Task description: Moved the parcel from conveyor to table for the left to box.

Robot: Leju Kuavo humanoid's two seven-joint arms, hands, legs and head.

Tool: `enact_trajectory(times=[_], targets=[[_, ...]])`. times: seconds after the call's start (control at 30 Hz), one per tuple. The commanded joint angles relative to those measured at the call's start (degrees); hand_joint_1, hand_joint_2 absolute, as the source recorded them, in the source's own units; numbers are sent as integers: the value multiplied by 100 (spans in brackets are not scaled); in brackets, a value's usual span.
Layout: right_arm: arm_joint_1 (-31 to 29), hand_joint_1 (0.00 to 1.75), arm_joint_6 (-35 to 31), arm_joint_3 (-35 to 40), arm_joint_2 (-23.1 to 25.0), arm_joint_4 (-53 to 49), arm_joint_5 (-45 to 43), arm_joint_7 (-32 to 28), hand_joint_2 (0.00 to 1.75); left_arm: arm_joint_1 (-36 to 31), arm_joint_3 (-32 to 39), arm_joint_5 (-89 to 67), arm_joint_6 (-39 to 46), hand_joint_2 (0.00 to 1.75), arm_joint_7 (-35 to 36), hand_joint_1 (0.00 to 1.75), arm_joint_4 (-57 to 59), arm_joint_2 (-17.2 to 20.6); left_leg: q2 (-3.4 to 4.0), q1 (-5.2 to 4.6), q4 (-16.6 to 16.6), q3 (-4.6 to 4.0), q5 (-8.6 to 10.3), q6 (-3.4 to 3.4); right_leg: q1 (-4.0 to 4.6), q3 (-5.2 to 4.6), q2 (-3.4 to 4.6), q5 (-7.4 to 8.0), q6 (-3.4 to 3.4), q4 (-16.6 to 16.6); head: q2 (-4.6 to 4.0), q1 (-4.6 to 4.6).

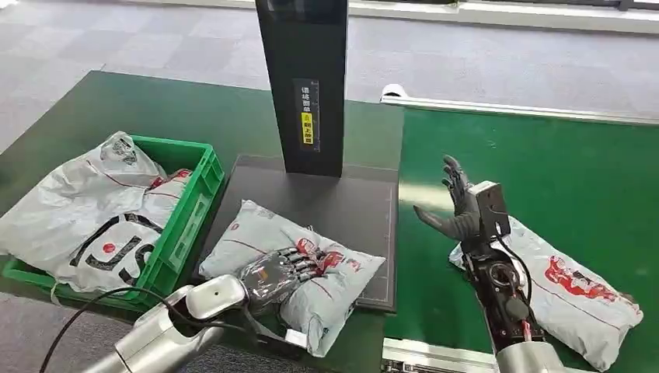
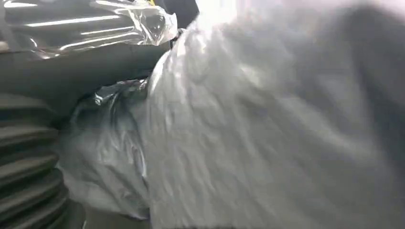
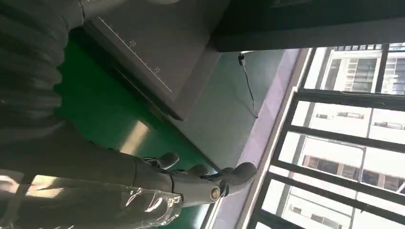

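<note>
Two grey parcels lie outside the crate in the head view. One parcel (image 1: 291, 268) sits at the lower centre of the frame, on the dark mat (image 1: 365, 210) that covers the table there, with red print across its top. The left hand (image 1: 284, 272) comes in from the lower left and rests on top of this parcel, its fingers reaching over the wrapping. Whether those fingers actually grasp the plastic cannot be told. In the left wrist view the crinkled grey plastic of the parcel (image 2: 267, 133) lies pressed close beside the hand (image 2: 71, 52).

A second parcel (image 1: 579, 291) lies at the lower right of the frame on the green conveyor belt (image 1: 559, 155), partly hidden behind the right arm. The right hand (image 1: 458, 206) is raised above the belt, centre right of the frame, fingers spread apart and upright, holding nothing. The right wrist view shows the same hand (image 3: 191, 183) with its fingers extended, apart from the mat's ruled edge.

At the left of the frame a green crate (image 1: 190, 214) stands on the dark green table (image 1: 225, 109), stuffed with more grey bags (image 1: 85, 206) that spill over its rim. A tall black post (image 1: 307, 81) rises from the mat at the top centre, bearing a yellow and white label.
</note>
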Motion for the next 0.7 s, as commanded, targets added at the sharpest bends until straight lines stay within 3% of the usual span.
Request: enact_trajectory(times=[0.03, 0.33, 0.7], targets=[[-329, 0, 52, 204, 31, 594, -58, -75, 175, 163, 122, -125, 29, 175, -71, 175, 78, 43, 21, 4, -1, -9, 6, -1, 5, -12, 21, 13, -4, -6, 2, 2], [-276, 0, 33, 216, -14, 539, -117, -66, 175, 202, 243, -167, 167, 175, -144, 175, 60, -3, 22, 5, -4, -10, 10, 2, 5, -15, 21, 19, -4, -9, 2, 0], [-110, 0, 30, 223, -158, 417, -288, -176, 175, 55, 522, -411, 1786, 175, -695, 175, -304, -188, 4, 5, 7, -27, 10, 3, 5, -31, -2, 12, -3, -1, 2, 0]])
